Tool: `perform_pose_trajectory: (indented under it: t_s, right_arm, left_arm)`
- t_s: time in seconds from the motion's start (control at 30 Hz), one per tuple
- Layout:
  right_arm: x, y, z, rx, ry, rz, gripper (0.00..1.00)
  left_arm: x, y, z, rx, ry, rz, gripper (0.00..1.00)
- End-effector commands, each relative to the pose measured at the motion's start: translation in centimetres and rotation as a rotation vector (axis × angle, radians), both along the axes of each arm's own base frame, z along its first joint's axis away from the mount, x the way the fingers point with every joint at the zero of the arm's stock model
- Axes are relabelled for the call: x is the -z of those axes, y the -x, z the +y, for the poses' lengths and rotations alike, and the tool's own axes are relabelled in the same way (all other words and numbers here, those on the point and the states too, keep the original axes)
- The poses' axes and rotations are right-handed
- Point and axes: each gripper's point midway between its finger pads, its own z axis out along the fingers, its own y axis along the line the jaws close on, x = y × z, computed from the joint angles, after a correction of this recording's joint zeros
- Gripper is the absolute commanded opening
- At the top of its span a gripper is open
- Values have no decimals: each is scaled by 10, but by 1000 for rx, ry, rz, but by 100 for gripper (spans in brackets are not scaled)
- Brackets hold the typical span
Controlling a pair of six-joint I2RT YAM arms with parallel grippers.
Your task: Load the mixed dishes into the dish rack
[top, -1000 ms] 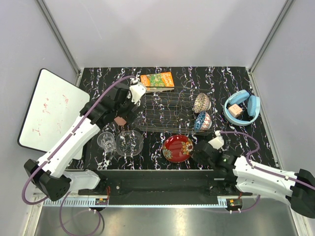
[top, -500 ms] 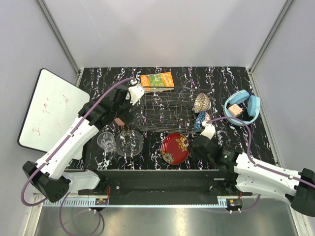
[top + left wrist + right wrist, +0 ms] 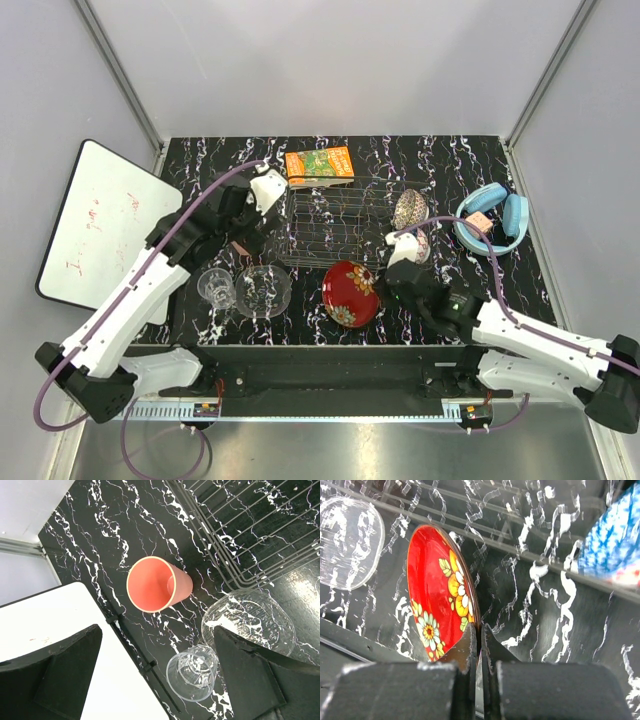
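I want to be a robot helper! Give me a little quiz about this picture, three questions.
1. True or false: the clear drinking glass is already inside the dish rack.
2. In the left wrist view, which dish shows upright on the table between the open left jaws? A: salmon-pink cup. B: blue patterned bowl. C: brownish patterned bowl.
3. In your own words: what are the right jaws shut on, and where do they grip it?

Key
1. False. It stands on the table outside the rack.
2. A.
3. The red floral plate, pinched at its rim and tilted up on edge.
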Motion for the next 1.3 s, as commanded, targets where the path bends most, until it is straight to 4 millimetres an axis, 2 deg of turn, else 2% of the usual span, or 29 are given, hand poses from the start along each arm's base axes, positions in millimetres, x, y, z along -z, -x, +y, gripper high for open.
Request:
perform_pose_trajectory:
  t_s: [0.0, 0.03, 0.1, 0.13, 0.17, 0.2, 0.23, 0.27, 0.3, 0.37, 0.4, 0.43, 0.57, 0.73, 0.8, 0.83, 0.93, 1.0, 1.1, 1.27]
  right_arm:
    - [-75, -28, 26, -61, -43, -180, 0]
    - [-94, -33, 29, -65, -62, -206, 0]
    - [-103, -43, 27, -73, -39, -217, 0]
    - [-121, -49, 28, -75, -52, -244, 0]
    - [-128, -53, 26, -76, -50, -248, 0]
    - [-132, -62, 21, -60, -41, -252, 0]
    - [-150, -68, 20, -58, -48, -287, 0]
    - [-156, -73, 16, -53, -42, -292, 0]
    - [-170, -83, 12, -33, -47, -313, 0]
    - [-181, -95, 4, -25, -3, -341, 0]
    - [-196, -105, 2, -11, 9, -370, 0]
    - [-203, -117, -8, 11, 53, -392, 0]
    - [-231, -157, -28, 65, 164, -472, 0]
    - [-256, -196, -36, 65, 411, -613, 0]
    - [-255, -206, -40, 71, 496, -642, 0]
    - [-264, -210, -41, 61, 548, -695, 0]
    - [-270, -217, -42, 22, 652, -770, 0]
    - [-267, -220, -43, -10, 735, -785, 0]
    - [-253, -229, -46, -51, 872, -787, 0]
    - [-228, -235, -38, -161, 963, -843, 0]
  left_arm:
    - [-10, 0, 6, -18, 8, -50, 99]
    - [-11, 0, 7, -19, 11, -55, 99]
    - [-10, 1, 9, -25, 10, -56, 99]
    - [-12, 2, 11, -26, 13, -61, 99]
    - [-12, 2, 12, -28, 13, -64, 99]
    - [-10, 4, 14, -32, 8, -62, 99]
    - [-11, 4, 15, -34, 14, -69, 99]
    - [-11, 5, 16, -35, 12, -70, 99]
    - [-10, 6, 18, -38, 10, -70, 99]
    - [-10, 8, 20, -43, 16, -76, 99]
    - [-7, 8, 21, -43, 11, -70, 99]
    - [-6, 9, 21, -42, 13, -69, 99]
    - [1, 9, 19, -38, 19, -52, 99]
    - [0, 8, 21, -44, 15, -62, 99]
    - [2, 7, 22, -49, 8, -64, 99]
    - [3, 5, 22, -51, 8, -66, 99]
    - [6, 2, 23, -57, 8, -62, 99]
    - [7, 0, 21, -58, 12, -60, 99]
    - [7, -3, 20, -61, 15, -59, 99]
    - [1, -4, 19, -63, 35, -70, 99]
